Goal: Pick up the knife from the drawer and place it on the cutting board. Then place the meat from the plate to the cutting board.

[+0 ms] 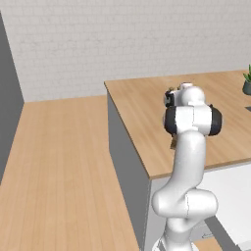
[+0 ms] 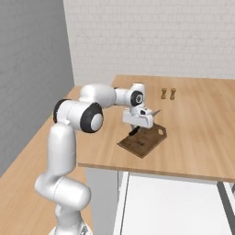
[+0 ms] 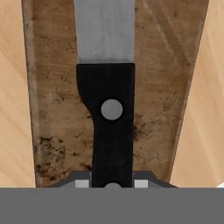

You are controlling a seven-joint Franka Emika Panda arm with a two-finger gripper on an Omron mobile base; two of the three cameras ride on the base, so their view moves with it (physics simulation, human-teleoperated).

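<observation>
My gripper (image 3: 112, 183) is shut on the knife's black handle (image 3: 111, 127). Its grey blade (image 3: 105, 30) runs away from the fingers, lengthwise along the dark brown cutting board (image 3: 52, 109) directly beneath it. From the right base view the gripper (image 2: 134, 131) points down, low over the cutting board (image 2: 144, 142), near the counter's front left corner. I cannot tell whether the knife touches the board. The white drawer (image 2: 170, 202) stands pulled out below the counter edge. The meat and the plate are out of view.
Two small brown shakers (image 2: 168, 94) stand on the wooden counter (image 2: 202, 133) behind the board. A potted plant (image 1: 247, 83) sits at the counter's far right. In the left base view my own arm (image 1: 188, 147) hides the board.
</observation>
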